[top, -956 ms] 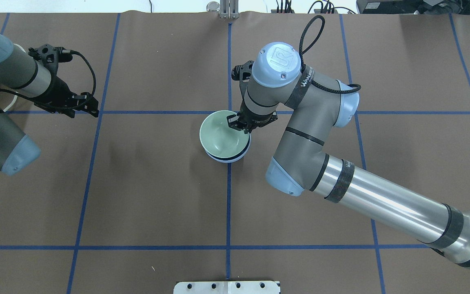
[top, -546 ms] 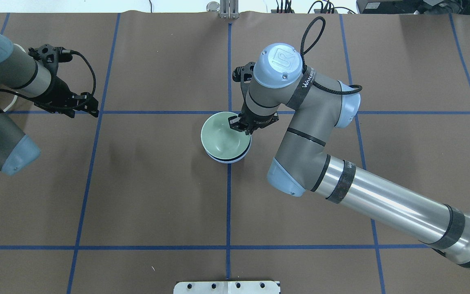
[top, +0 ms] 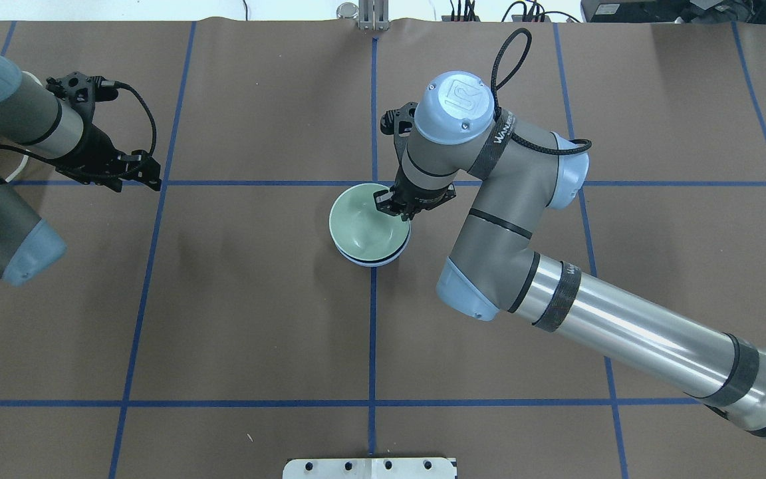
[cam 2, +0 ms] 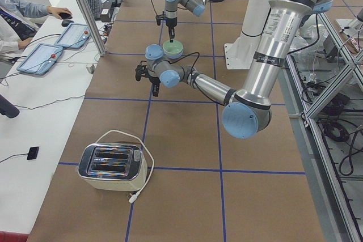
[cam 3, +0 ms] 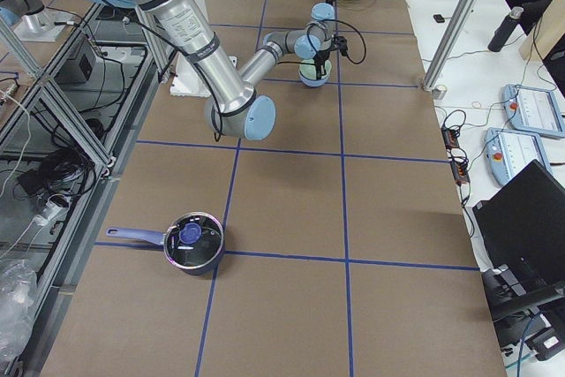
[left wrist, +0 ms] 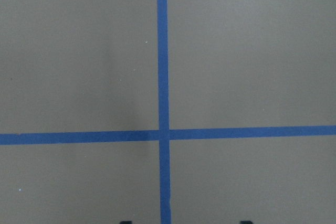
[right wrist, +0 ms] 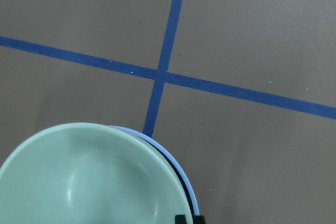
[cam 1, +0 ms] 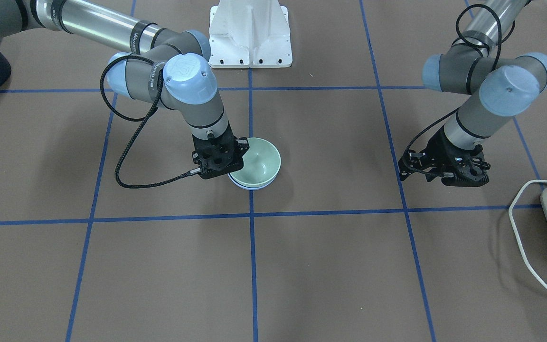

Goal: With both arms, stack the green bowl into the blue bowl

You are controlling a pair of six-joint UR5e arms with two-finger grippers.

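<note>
Right gripper has its fingers clamped on the rim of the green bowl, which sits nested slightly off-centre in the blue bowl just below them, likely steadying it before release; left gripper has its fingers spread and empty, well apart from both.

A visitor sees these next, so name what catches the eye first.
The green bowl sits in the blue bowl at the table's centre, the right gripper pinching its rim. The left gripper hangs open and empty over a tape crossing. A toaster and a saucepan stand at the table's opposite ends.
</note>
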